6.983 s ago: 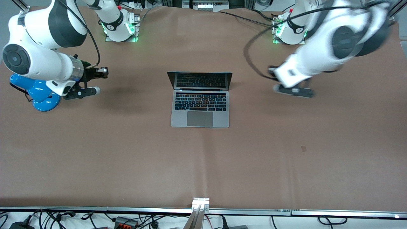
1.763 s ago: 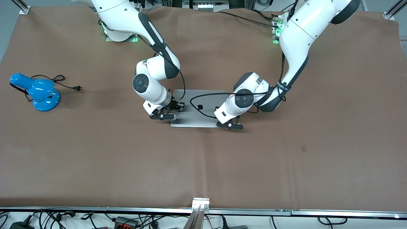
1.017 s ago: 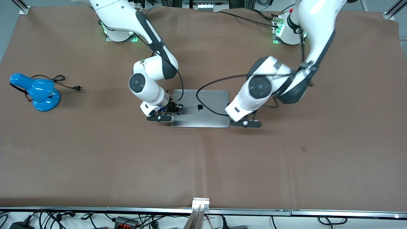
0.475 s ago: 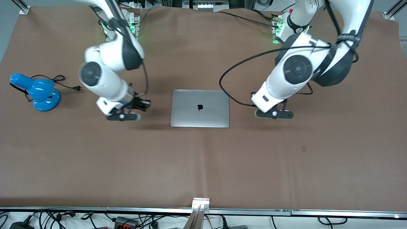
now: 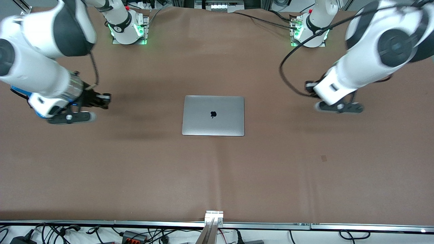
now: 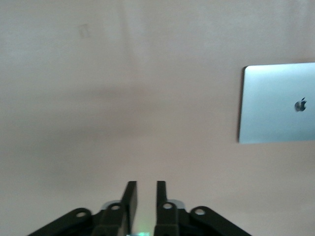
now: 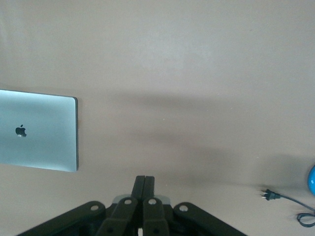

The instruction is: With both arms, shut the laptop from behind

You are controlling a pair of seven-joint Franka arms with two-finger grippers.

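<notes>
The laptop (image 5: 213, 115) lies shut and flat in the middle of the table, silver lid up with the black apple logo showing. It also shows in the left wrist view as laptop (image 6: 275, 103) and in the right wrist view as laptop (image 7: 37, 130). My left gripper (image 5: 308, 86) hangs over bare table toward the left arm's end, well apart from the laptop. In its own view the left gripper (image 6: 146, 183) is open by a narrow gap, with nothing in it. My right gripper (image 5: 101, 99) hangs over bare table toward the right arm's end. Its own view shows the right gripper (image 7: 144, 178) shut and empty.
A blue desk lamp (image 5: 15, 90) stands at the right arm's end, mostly hidden under that arm. The lamp's cord plug (image 7: 268, 195) lies on the brown table cover (image 5: 217, 176). Cables and an aluminium rail (image 5: 213, 217) run along the table edge nearest the front camera.
Both arms have swung up and away from the shut laptop, each toward its own end of the table. The left gripper's fingers have parted a little. The laptop has not moved.
</notes>
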